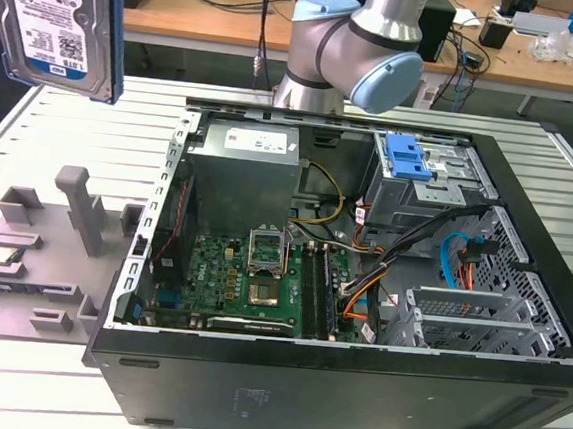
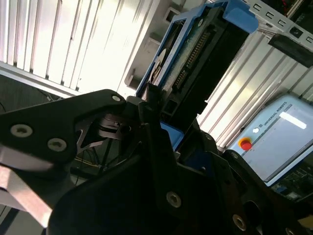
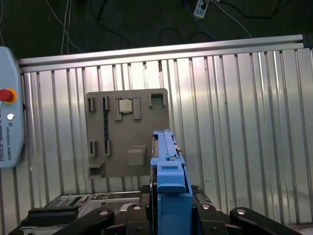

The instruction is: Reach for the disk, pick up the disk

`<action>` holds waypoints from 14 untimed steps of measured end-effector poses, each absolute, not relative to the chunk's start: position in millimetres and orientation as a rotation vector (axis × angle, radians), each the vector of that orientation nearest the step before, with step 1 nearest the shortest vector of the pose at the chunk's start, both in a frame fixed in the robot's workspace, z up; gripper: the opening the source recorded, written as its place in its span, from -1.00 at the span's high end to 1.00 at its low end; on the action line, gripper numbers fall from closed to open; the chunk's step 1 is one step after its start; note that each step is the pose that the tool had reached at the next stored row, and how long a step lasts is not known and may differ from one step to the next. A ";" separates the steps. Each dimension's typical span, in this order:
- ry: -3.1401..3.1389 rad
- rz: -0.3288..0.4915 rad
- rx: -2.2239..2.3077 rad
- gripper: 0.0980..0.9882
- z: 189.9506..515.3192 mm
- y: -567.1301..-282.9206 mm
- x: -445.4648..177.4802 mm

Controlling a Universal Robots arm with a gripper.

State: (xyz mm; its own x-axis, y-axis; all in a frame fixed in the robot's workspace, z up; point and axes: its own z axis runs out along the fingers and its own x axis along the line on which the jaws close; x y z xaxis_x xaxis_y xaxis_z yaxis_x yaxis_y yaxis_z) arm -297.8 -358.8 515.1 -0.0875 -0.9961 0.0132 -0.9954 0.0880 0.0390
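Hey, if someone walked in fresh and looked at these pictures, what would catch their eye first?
First, the disk, held high in the air at the exterior view's upper left, its blue rails clamped in the gripper in the first wrist view. Next, the open black computer case in the middle of the exterior view, its green motherboard exposed.

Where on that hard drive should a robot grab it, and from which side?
Probably across its two broad flat faces, near one end, coming in edge-on. The disk is a thin slab, so those faces give the fingers parallel surfaces to squeeze; the gripper holds it this way now, hanging upright.
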 end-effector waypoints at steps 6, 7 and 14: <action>-2.290 -0.031 2.097 0.38 515.1 -358.8 -270.2; -2.290 -0.031 2.097 0.38 515.1 -358.8 -267.4; -2.290 -0.031 2.097 0.38 515.1 -358.8 -232.8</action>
